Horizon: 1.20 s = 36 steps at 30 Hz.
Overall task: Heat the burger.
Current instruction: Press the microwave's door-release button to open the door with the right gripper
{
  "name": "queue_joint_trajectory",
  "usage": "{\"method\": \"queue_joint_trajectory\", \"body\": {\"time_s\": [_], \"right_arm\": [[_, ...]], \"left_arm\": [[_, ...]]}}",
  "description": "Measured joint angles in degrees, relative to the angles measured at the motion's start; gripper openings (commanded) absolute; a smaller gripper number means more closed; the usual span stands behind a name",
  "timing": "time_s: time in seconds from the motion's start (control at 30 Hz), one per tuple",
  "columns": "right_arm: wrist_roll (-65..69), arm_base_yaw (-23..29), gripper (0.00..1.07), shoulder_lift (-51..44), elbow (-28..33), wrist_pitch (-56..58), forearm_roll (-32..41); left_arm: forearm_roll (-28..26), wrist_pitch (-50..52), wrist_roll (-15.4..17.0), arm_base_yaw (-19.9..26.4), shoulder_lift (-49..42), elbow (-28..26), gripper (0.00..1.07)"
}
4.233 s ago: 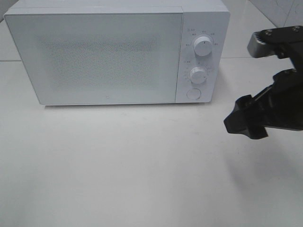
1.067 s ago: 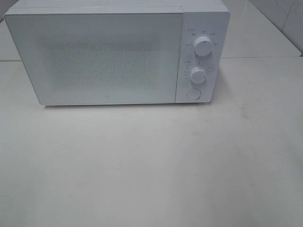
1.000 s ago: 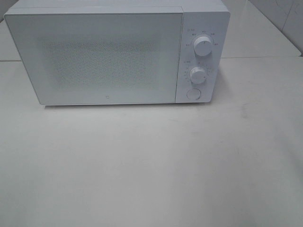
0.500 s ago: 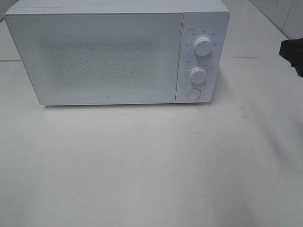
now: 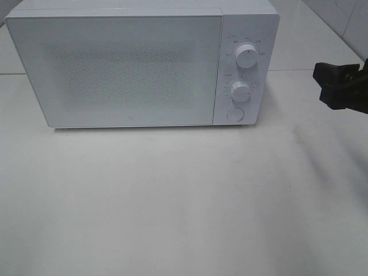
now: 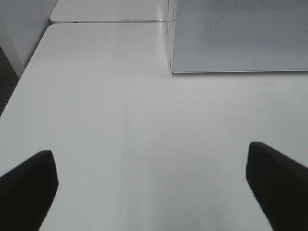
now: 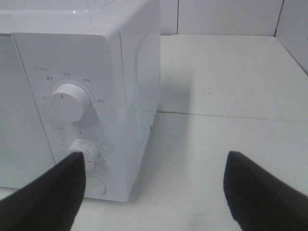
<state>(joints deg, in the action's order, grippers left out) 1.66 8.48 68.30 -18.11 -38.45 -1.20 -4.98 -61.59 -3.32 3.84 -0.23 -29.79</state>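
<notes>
The burger is not in view; whether it sits behind the closed door of the microwave (image 5: 126, 69) I cannot tell. I judge it light, soft and apt to slide apart, so grip it gently, low across the bun sides. My left hand (image 6: 149, 161) is spread and empty above the tabletop (image 5: 172, 201). My right hand (image 7: 155, 163) is spread and empty near the dials (image 7: 70, 102).

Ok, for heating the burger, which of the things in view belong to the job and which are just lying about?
For the job: microwave, door shut; its upper dial, lower dial and round button; right gripper, open; left gripper, open. The burger is not in view.
Just there: table; tiled wall.
</notes>
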Motion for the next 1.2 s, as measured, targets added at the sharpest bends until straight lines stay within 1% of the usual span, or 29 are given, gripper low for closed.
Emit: {"method": "queue_joint_trajectory", "body": {"time_s": [0.07,0.1,0.13,0.2,0.27,0.3,0.33,0.37,0.47,0.53,0.63,0.7,0.73,0.77,0.8,0.83,0.87,0.9,0.97,1.0,1.07,1.1,1.13,1.2], "right_arm": [[-2.98,0.0,0.77,3.5,0.97,-4.76,3.61],[-2.98,0.0,0.77,3.5,0.97,-4.76,3.61],[-4.81,0.0,0.77,5.96,1.66,-8.42,5.5],[-5.39,0.0,0.77,7.1,2.06,-10.2,6.3],[-6.47,0.29,0.77,10.77,3.15,-15.24,8.65],[-6.47,0.29,0.77,10.77,3.15,-15.24,8.65],[-6.53,0.86,0.77,11.75,3.5,-16.5,9.57],[-7.51,2.58,0.77,13.64,4.07,-19.02,11.86],[-8.14,3.84,0.77,14.61,4.3,-20.05,13.29],[-11.06,9.11,0.77,17.99,4.58,-24.06,18.79],[-11.57,10.66,0.77,18.91,4.58,-25.1,20.23],[-12.49,16.44,0.77,22.0,4.58,-28.13,25.5],[-12.49,16.44,0.77,22.0,4.58,-28.13,25.5],[-12.49,17.93,0.77,22.69,4.58,-28.82,26.93],[-12.49,20.57,0.77,23.95,4.58,-29.79,29.45],[-12.49,20.57,0.77,23.95,4.58,-29.79,29.45],[-12.49,23.32,0.77,25.04,4.53,-30.25,31.97],[-12.49,23.32,0.77,25.04,4.53,-30.25,31.97],[-12.49,26.87,0.77,26.64,4.47,-30.48,35.18],[-12.49,26.87,0.77,26.64,4.47,-30.48,35.18],[-13.24,30.14,0.77,27.9,3.55,-30.65,38.22],[-13.24,30.14,0.77,27.9,3.55,-30.65,38.22],[-13.98,32.09,0.77,28.82,2.69,-30.71,39.53],[-14.04,32.89,0.77,29.28,2.18,-30.71,40.11]], "left_arm": [[0.0,0.0,0.0,0.0,0.0,0.0,1.0],[0.0,0.0,0.0,0.0,0.0,0.0,1.0],[0.0,0.0,0.0,0.0,0.0,0.0,1.0],[0.0,0.0,0.0,0.0,0.0,0.0,1.0],[0.0,0.0,0.0,0.0,0.0,0.0,1.0],[0.0,0.0,0.0,0.0,0.0,0.0,1.0],[0.0,0.0,0.0,0.0,0.0,0.0,1.0],[0.0,0.0,0.0,0.0,0.0,0.0,1.0],[0.0,0.0,0.0,0.0,0.0,0.0,1.0],[0.0,0.0,0.0,0.0,0.0,0.0,1.0],[0.0,0.0,0.0,0.0,0.0,0.0,1.0],[0.0,0.0,0.0,0.0,0.0,0.0,1.0],[0.0,0.0,0.0,0.0,0.0,0.0,1.0],[0.0,0.0,0.0,0.0,0.0,0.0,1.0],[0.0,0.0,0.0,0.0,0.0,0.0,1.0],[0.0,0.0,0.0,0.0,0.0,0.0,1.0],[0.0,0.0,0.0,0.0,0.0,0.0,1.0],[0.0,0.0,0.0,0.0,0.0,0.0,1.0],[0.0,0.0,0.0,0.0,0.0,0.0,1.0],[0.0,0.0,0.0,0.0,0.0,0.0,1.0],[0.0,0.0,0.0,0.0,0.0,0.0,1.0],[0.0,0.0,0.0,0.0,0.0,0.0,1.0],[0.0,0.0,0.0,0.0,0.0,0.0,1.0],[0.0,0.0,0.0,0.0,0.0,0.0,1.0]]}}
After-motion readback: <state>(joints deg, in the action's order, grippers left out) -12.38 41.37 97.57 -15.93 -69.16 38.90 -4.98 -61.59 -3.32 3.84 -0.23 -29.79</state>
